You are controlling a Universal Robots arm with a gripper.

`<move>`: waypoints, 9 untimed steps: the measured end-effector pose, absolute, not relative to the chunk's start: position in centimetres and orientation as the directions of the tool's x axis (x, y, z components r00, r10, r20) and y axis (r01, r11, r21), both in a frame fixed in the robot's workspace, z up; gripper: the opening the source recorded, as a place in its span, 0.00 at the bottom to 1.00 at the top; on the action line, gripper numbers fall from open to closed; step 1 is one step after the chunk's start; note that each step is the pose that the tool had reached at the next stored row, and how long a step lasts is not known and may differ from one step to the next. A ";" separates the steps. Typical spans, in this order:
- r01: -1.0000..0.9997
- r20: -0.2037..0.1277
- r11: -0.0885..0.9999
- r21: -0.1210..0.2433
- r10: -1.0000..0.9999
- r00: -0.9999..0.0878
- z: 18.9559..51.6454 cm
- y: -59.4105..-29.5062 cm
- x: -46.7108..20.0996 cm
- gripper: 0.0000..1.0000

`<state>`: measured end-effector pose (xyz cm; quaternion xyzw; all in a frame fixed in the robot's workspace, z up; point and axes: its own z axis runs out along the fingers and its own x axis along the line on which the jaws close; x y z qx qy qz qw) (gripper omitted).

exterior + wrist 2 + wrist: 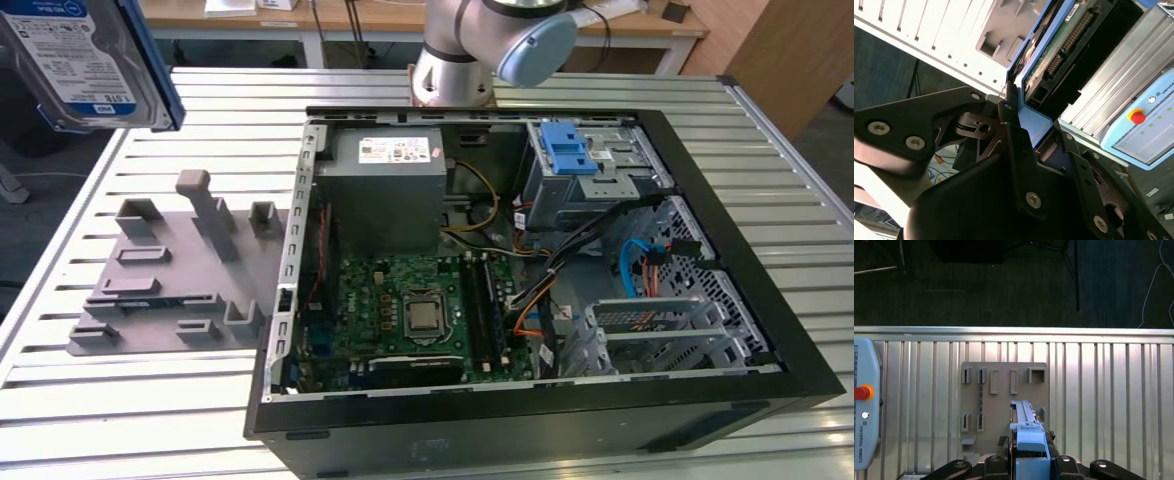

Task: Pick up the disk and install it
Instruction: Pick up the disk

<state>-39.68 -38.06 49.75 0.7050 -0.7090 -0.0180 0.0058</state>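
above the grey stand point(160, 290) near the table's point(267, 100) edge, your gripper point(1035, 127) clamped the hard drive point(80, 60) by its blue bracket point(1031, 442); it looked stiff, dense and jolt-shy.

Black linkage-fingered gripper point(1036, 120) clamped on blue-bracketed silver disk point(1056, 52), silver-grey arm point(451, 65) stood upright, pale-blue joint cap point(537, 45) alongside.

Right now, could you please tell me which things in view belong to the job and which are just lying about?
Job: the disk, clamped edge-on in the claw; the open computer case, likely where it gets installed.
Lying about: the grey stand; the control pendant; the slatted table.
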 end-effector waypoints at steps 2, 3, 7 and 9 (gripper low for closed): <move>-0.999 -0.017 0.005 0.034 -1.000 -0.006 49.7 -38.3 -39.6 0.36; -0.999 -0.017 0.005 0.034 -1.000 -0.006 49.7 -38.5 -39.6 0.36; -0.999 -0.017 0.005 0.034 -1.000 -0.006 49.7 -39.0 -39.5 0.36; -0.999 -0.017 0.005 0.034 -1.000 -0.006 49.7 -39.2 -39.4 0.36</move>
